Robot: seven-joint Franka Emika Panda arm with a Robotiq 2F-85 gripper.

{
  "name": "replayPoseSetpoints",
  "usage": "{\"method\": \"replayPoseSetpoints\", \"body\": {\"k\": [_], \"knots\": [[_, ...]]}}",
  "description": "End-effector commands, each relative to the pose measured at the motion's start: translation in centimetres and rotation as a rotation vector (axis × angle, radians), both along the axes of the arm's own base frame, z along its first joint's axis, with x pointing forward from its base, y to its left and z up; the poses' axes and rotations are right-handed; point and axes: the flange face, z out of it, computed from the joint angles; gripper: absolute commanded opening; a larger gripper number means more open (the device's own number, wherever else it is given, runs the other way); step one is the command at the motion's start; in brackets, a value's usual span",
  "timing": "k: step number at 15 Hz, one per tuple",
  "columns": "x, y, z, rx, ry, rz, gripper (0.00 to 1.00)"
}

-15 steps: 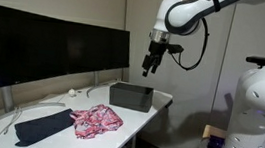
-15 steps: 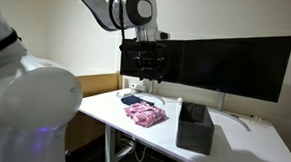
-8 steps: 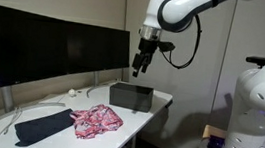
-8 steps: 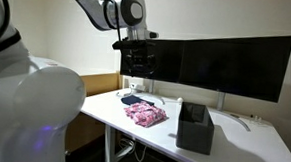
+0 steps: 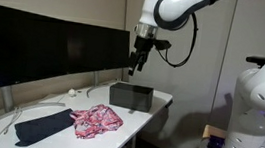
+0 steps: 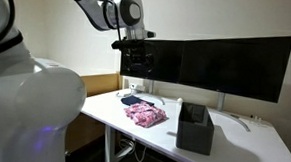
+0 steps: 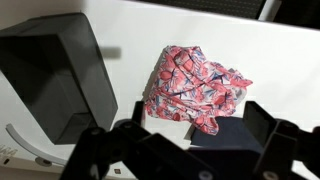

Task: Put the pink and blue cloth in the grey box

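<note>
We see the robot's gripper (image 5: 134, 66) hanging high above a white desk (image 5: 139, 119), pointing down. Its two fingers (image 7: 128, 128) are spread wide and hold nothing, touching neither cloth nor box. In the wrist view, the pink cloth (image 7: 195, 85) shows in the gap between them, well below.

The pink cloth, mottled red and white, lies crumpled on the desk without a clear long axis. The navy cloth (image 5: 44, 127) touches its far side from the box. It is a flat, elongated shape whose long axis runs along the desk, one end tucked against the pink cloth.

The grey box (image 5: 130, 96) stands upright near the pink cloth but apart from it, its open top facing up. In the wrist view its long axis runs roughly top to bottom, slightly tilted. Dark monitors (image 5: 45, 49) stand behind.
</note>
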Motion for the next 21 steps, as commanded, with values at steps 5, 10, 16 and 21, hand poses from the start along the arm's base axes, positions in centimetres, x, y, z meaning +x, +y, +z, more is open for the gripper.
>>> {"method": "replayPoseSetpoints", "body": {"k": [5, 10, 16, 21], "knots": [[4.6, 3.8, 0.8, 0.036, -0.118, 0.002, 1.0], [8.5, 5.8, -2.5, 0.055, -0.053, -0.031, 1.0], [12.1, 6.1, -8.2, 0.028, 0.017, -0.069, 1.0], [14.8, 6.7, -13.0, -0.035, 0.038, -0.077, 1.0]]}}
